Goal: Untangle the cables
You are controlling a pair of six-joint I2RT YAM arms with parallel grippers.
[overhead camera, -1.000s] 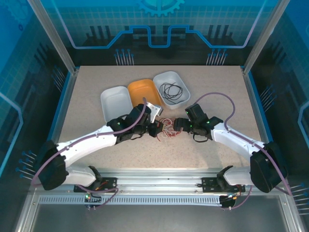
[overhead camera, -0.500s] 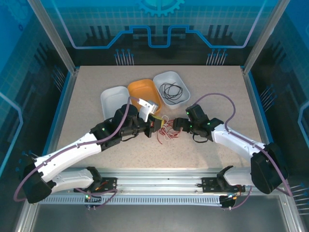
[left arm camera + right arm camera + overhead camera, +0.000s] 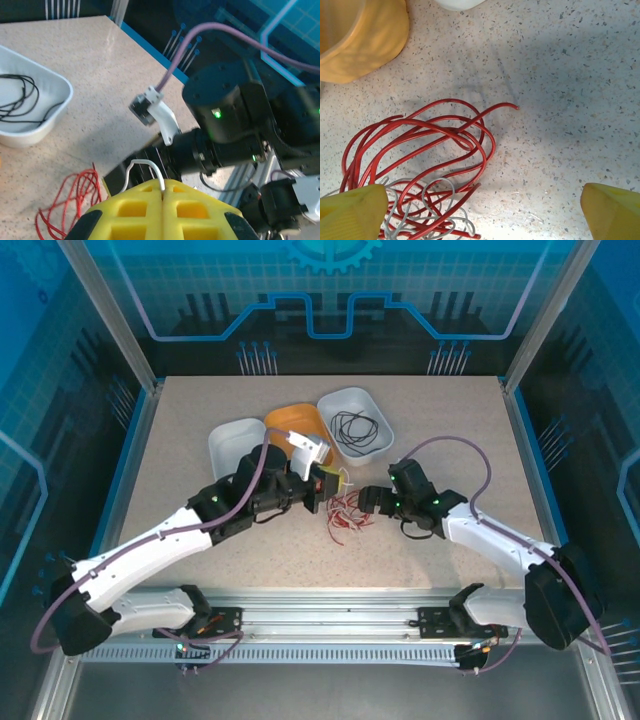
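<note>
A red cable [image 3: 347,516] lies bunched on the table between my two grippers, its loops [image 3: 420,142] tangled with thin white cable loops [image 3: 417,212]. My left gripper [image 3: 331,483] is raised just behind the bunch. Its yellow fingers [image 3: 135,210] are shut on a bend of the white cable [image 3: 148,169]; the red bunch [image 3: 70,200] sits below to the left. My right gripper [image 3: 364,502] stands open just right of the bunch, with its yellow fingertips [image 3: 352,210] wide apart over the tangle's edge. The black cable [image 3: 355,427] lies coiled in a white tray [image 3: 375,403].
An orange tray [image 3: 290,423] and a second white tray [image 3: 238,445] stand behind the left gripper. The orange tray's wall [image 3: 365,40] is close to the red loops. The right arm's wrist [image 3: 225,125] is right in front of the left gripper.
My left arm has lifted almost straight up, pulling the white cable up from the bunch. The right gripper has barely moved and stayed open.
</note>
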